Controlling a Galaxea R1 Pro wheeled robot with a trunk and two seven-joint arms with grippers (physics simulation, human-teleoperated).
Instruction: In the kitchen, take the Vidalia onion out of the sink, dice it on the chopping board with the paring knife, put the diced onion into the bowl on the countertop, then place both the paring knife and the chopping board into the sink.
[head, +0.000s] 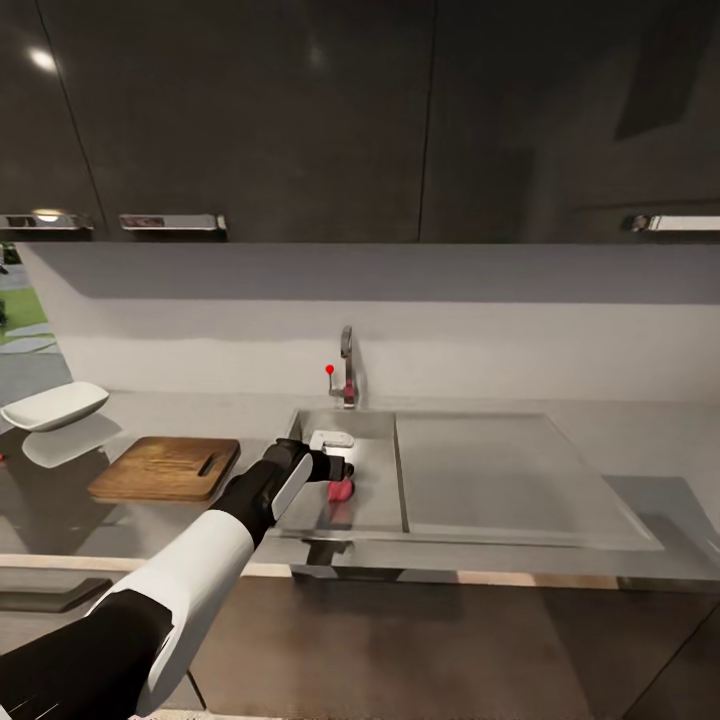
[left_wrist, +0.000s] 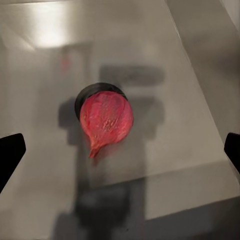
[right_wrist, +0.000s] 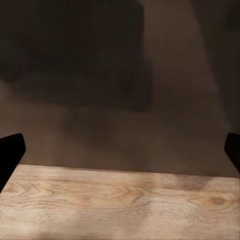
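The pinkish-red Vidalia onion (left_wrist: 106, 119) lies on the floor of the steel sink (head: 375, 432), over the dark drain; it also shows as a red bulb (head: 341, 490) near the basin's front. My left gripper (head: 343, 470) reaches down into the basin just above the onion. It is open (left_wrist: 121, 150), with its black fingertips (left_wrist: 10, 154) wide apart on either side and not touching the onion. The brown chopping board (head: 165, 468) lies on the countertop (head: 620, 432) left of the sink. The white bowl (head: 55, 405) stands further left. My right gripper (right_wrist: 120, 150) is open and holds nothing. The paring knife is out of view.
A chrome tap (head: 346, 362) with a red knob stands behind the basin. A flat steel drainboard (head: 510, 475) spreads to its right. Black upper cabinets (head: 300, 110) hang above the pale backsplash. The right wrist view looks at pale wood floor (right_wrist: 120, 205) and a dark cabinet front.
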